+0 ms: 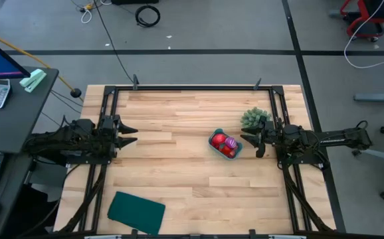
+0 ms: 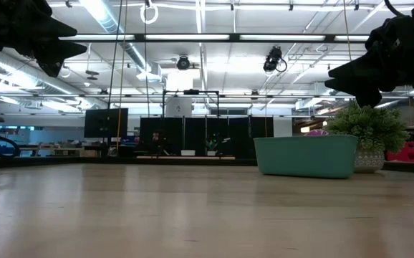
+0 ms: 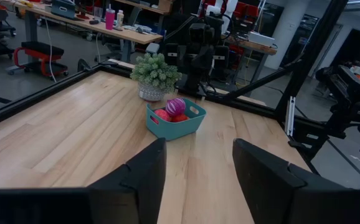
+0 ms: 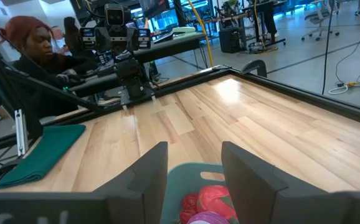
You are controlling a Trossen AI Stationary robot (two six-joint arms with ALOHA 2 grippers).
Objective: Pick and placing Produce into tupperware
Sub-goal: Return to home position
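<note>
**Both grippers partly open, tub filled**

On your table [image 1: 179, 179], the tupperware [image 3: 170, 129] sits just ahead of the right gripper [image 1: 252, 145], whose fingers are partly spread and empty. The tub's long axis slants across that gripper's reach. Inside lie 1 purple striped ball [image 3: 175, 106] and red fruits [image 3: 163, 114]. The left gripper [image 1: 131, 135], equally spread, faces it from well apart.

1. Your table [image 1: 179, 133] is pale wood planking, smooth, with a soft sheen under the ceiling lights.
2. The tub [image 2: 306, 158] looks to you like smooth teal plastic, nearly matt.
3. The produce [image 3: 175, 107] has a slight gloss.
4. The sheet [image 4: 40, 152] reads as matt, creased cloth.
5. The frame [image 1: 192, 87] is black metal, matt.
</note>
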